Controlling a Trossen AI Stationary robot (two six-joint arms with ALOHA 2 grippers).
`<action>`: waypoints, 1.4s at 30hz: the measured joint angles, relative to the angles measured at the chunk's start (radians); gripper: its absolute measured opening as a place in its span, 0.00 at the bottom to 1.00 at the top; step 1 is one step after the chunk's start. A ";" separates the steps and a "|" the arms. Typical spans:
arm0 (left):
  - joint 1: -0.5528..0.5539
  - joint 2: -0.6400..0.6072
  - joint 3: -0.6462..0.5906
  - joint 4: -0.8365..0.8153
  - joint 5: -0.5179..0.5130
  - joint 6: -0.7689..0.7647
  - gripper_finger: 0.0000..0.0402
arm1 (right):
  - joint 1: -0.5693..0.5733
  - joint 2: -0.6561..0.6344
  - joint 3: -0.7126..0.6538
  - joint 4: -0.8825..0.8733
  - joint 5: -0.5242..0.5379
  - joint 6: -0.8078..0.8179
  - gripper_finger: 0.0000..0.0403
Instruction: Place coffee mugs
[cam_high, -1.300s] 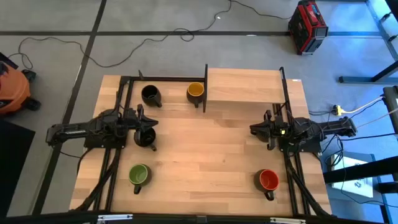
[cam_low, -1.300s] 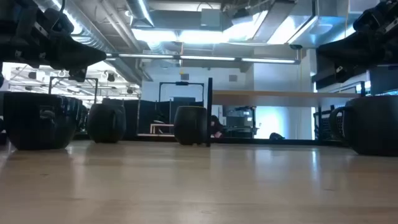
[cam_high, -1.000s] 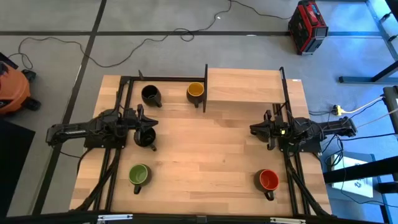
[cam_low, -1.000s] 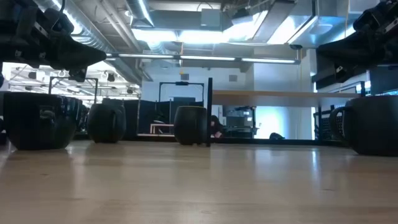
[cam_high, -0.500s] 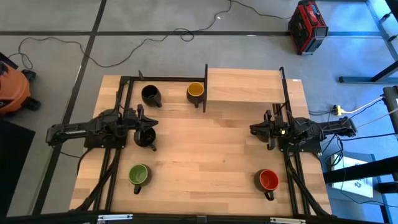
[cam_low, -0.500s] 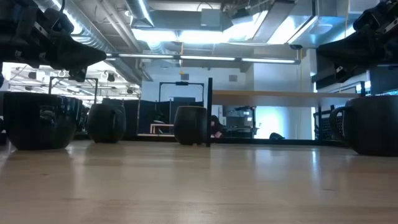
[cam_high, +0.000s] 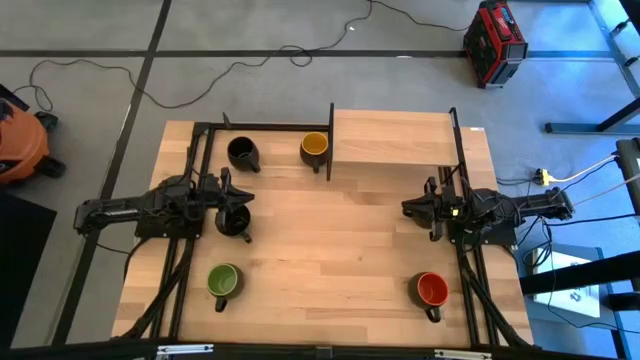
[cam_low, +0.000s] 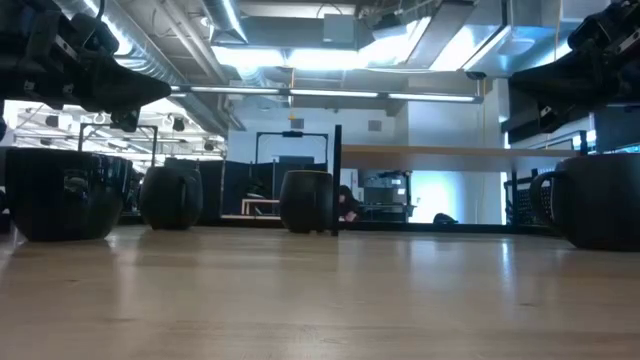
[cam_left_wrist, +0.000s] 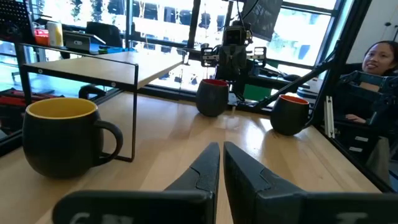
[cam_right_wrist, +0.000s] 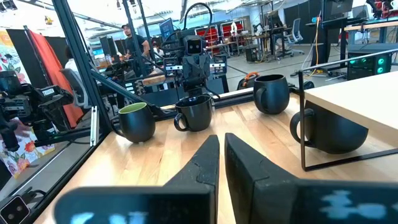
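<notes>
In the high view, a black-lined mug and a yellow-lined mug stand at the far side. A second black mug stands just below my left gripper. The green mug is near left and the orange-red mug near right. The red-lined mug shows only in the left wrist view, standing under my right gripper. Both grippers hover above the table, shut, fingers nearly touching, holding nothing. All mugs stand upright on their bases.
A raised wooden shelf on a thin black frame covers the far right of the table, with the yellow mug beside its left post. Bare wood lies between the arms. A person sits beyond the table's near side, toward the right.
</notes>
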 joint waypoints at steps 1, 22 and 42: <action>0.000 0.000 0.000 0.000 0.000 0.000 0.04 | 0.000 0.000 0.000 0.000 0.000 0.000 0.04; -0.001 0.049 0.105 0.396 -0.172 -0.372 0.04 | 0.000 0.000 0.000 0.001 0.008 0.000 0.04; -0.001 0.692 0.660 -0.180 -0.137 -0.306 0.04 | 0.000 0.000 0.000 0.166 0.022 0.270 0.04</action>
